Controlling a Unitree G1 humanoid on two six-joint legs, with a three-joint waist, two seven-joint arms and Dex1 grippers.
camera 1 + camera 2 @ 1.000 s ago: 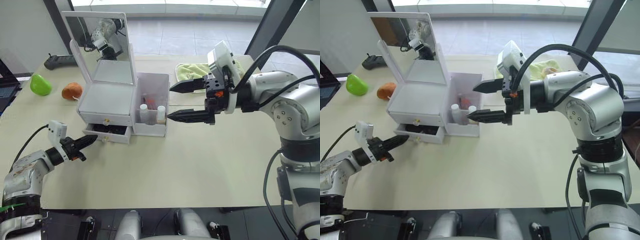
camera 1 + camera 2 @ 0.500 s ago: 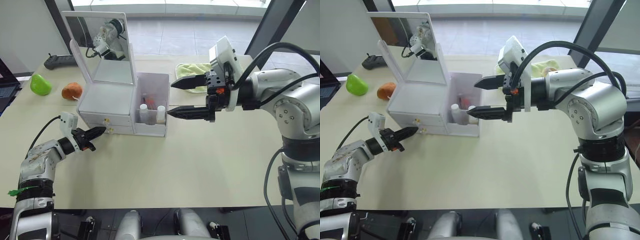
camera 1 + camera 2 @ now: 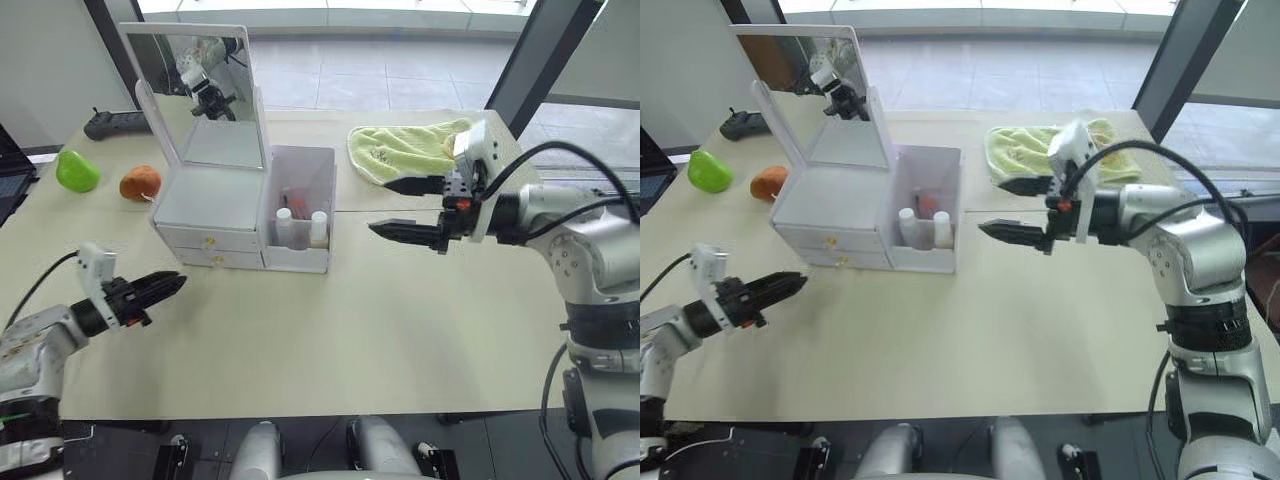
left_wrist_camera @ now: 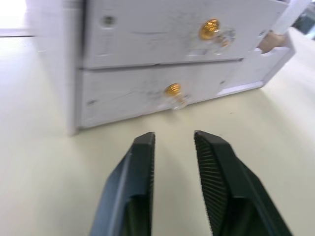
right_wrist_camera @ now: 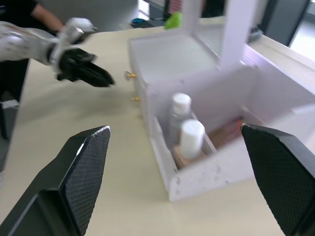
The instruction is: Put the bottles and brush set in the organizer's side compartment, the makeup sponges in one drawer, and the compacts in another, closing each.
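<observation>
You look nearly finished: both drawers of the organizer [image 3: 212,222] sit flush, the bottles [image 3: 302,226] stand in its side compartment [image 3: 303,210], and left claw [image 4: 173,150] and right claw [image 3: 382,207] hang apart, empty.

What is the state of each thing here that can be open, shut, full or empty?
Upper drawer: shut.
Lower drawer: shut.
Organizer lid mirror: raised upright.
Side compartment: open-topped, holding two bottles.
Left claw: open, empty, short of the drawers.
Right claw: open, empty.
Towel: lying crumpled.
</observation>
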